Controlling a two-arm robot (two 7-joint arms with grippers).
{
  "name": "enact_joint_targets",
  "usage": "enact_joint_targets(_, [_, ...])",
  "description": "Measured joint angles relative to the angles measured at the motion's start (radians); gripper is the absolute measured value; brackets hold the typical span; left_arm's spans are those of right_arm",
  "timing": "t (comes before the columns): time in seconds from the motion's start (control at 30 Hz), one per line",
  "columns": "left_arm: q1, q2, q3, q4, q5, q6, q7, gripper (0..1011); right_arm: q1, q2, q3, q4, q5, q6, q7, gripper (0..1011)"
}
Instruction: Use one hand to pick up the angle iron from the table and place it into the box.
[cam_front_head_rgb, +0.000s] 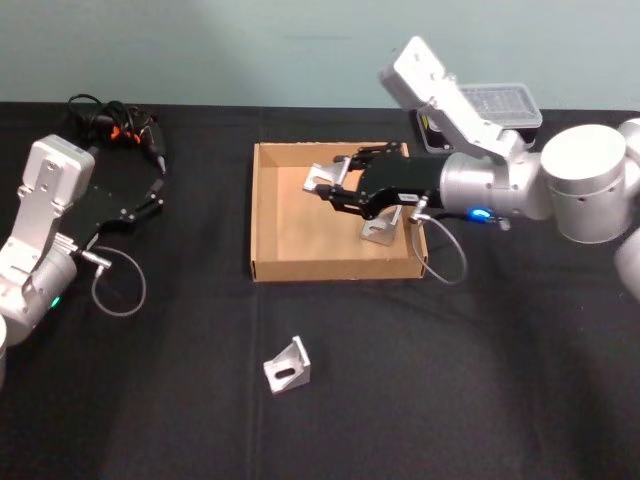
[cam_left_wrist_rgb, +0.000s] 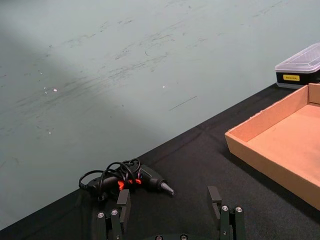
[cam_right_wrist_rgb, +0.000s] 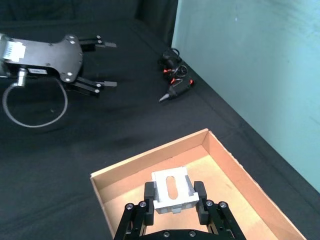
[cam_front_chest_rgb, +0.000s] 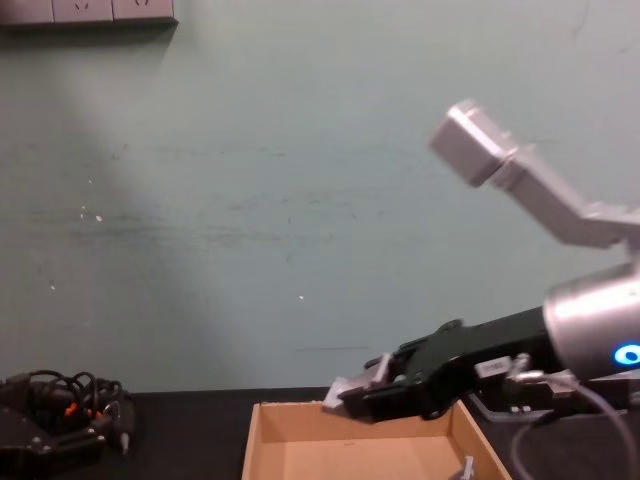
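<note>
One angle iron (cam_right_wrist_rgb: 171, 190) in right gripper (cam_front_head_rgb: 328, 186) over box (cam_front_head_rgb: 330, 268), seemingly clear all round

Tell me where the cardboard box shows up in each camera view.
Head view: the box sits centre, under the right hand gripping an angle iron.
Left wrist view: the box is at the right edge.
Right wrist view: the box is lower centre.
Chest view: the box is bottom centre.
Shared landmark: the corded black tool on the table, left of the box.
</note>
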Motion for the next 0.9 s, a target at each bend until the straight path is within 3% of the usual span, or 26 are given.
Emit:
enact_joint_targets(0.13, [0.000, 0.000, 0.000, 0.000, 0.000, 0.000, 0.000, 1000, 0.026, -0.043, -0.016, 0.068, -0.019, -0.008, 0.002, 476])
enact_joint_targets(0.17, [0.000, 0.000, 0.000, 0.000, 0.000, 0.000, 0.000, 1000, 0.044, -0.073, -0.028, 0.117, -0.033, -0.014, 0.006, 476])
enact_joint_targets(0.43, [0.000, 0.000, 0.000, 0.000, 0.000, 0.000, 0.000, 1000, 0.080, -0.136, -0.052, 0.216, -0.069, -0.026, 0.025, 476])
enact_joint_targets(0.9, [0.000, 0.000, 0.000, 0.000, 0.000, 0.000, 0.000, 1000, 0.090, -0.156, -0.058, 0.255, -0.106, 0.004, 0.050, 477])
